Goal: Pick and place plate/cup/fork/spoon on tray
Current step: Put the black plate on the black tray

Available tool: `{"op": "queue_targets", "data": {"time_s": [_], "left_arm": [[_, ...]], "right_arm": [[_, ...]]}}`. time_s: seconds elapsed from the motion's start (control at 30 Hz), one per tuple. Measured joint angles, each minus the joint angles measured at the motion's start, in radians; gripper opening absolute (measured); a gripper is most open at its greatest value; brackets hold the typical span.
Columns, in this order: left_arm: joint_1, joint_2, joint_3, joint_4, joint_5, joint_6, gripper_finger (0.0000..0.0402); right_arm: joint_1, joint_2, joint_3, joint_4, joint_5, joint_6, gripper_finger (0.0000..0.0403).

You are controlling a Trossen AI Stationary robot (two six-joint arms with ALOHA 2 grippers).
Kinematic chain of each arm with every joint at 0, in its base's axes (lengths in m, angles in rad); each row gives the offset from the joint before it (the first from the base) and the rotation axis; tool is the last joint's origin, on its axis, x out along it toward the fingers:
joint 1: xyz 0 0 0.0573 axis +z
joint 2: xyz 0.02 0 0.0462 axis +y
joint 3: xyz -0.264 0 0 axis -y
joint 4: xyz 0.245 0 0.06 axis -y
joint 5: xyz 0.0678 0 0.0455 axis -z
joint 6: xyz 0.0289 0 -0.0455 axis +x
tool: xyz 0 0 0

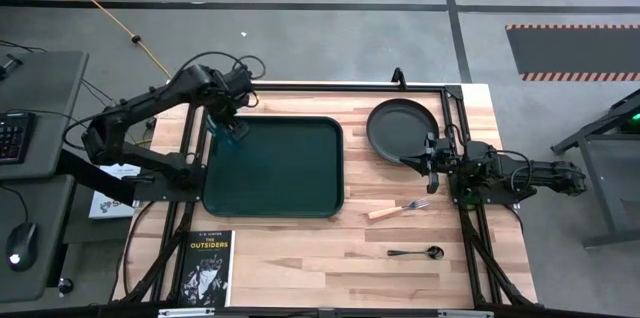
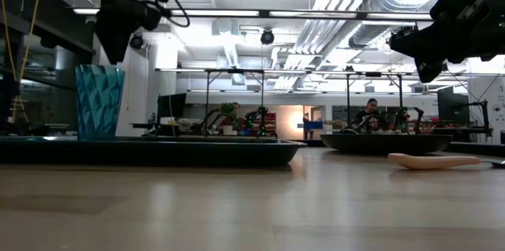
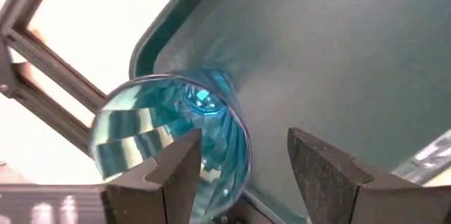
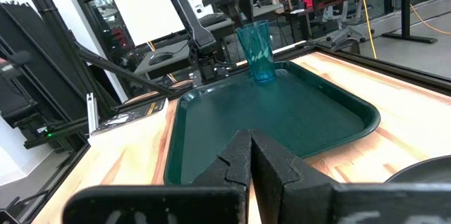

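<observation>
The teal-green cup (image 2: 99,101) stands upright on its base in the far left corner of the dark green tray (image 1: 275,198). My left gripper (image 3: 239,171) is open and hovers just above the cup's rim (image 3: 169,83); the low view shows a small gap between them. The dark plate (image 1: 400,126) lies on the table right of the tray. My right gripper (image 4: 250,160) is shut and empty, raised above the plate's near right rim (image 1: 432,153). The tan-handled fork (image 1: 398,208) and the dark spoon (image 1: 417,252) lie flat on the table near the right edge.
A black book with white lettering (image 1: 205,268) lies at the table's near left corner. A black frame rail (image 1: 455,118) runs along the right side, next to the plate. Bare wood lies between the tray and the near edge.
</observation>
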Motion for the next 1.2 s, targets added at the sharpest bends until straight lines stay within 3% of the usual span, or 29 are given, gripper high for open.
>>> {"op": "queue_targets", "data": {"time_s": [0.2,0.33,0.43,0.6,0.77,0.9,1.1,1.2], "left_arm": [[-0.011,-0.015,0.139,-0.008,0.007,0.0,0.0201],[-0.07,-0.12,0.126,0.249,0.007,0.044,0.0201],[-0.149,-0.237,0.032,0.541,0.007,0.068,0.0201],[-0.297,-0.434,-0.257,1.08,0.016,0.096,0.0201],[-0.398,-0.564,-0.543,1.455,0.025,0.108,0.0201],[-0.431,-0.623,-0.673,1.575,0.023,0.082,0.0201],[-0.464,-0.655,-0.735,1.603,0.023,0.052,0.0201],[-0.482,-0.658,-0.755,1.614,0.023,0.053,0.0201]], "right_arm": [[0.0,0.0,0.0,0.0,0.0,0.0,0.0],[0.0,0.0,0.0,0.0,0.0,0.0,0.0],[0.0,0.0,0.0,0.0,0.0,0.0,0.0],[0.0,0.0,0.0,0.0,0.0,0.0,0.0],[0.0,0.0,0.0,0.0,-0.001,0.0,0.0],[0.0,0.0,0.0,0.0,-0.001,0.0,0.0],[0.0,0.0,0.0,0.004,0.0,0.002,0.0],[0.0,0.0,0.0,0.09,0.103,0.046,0.0]]}}
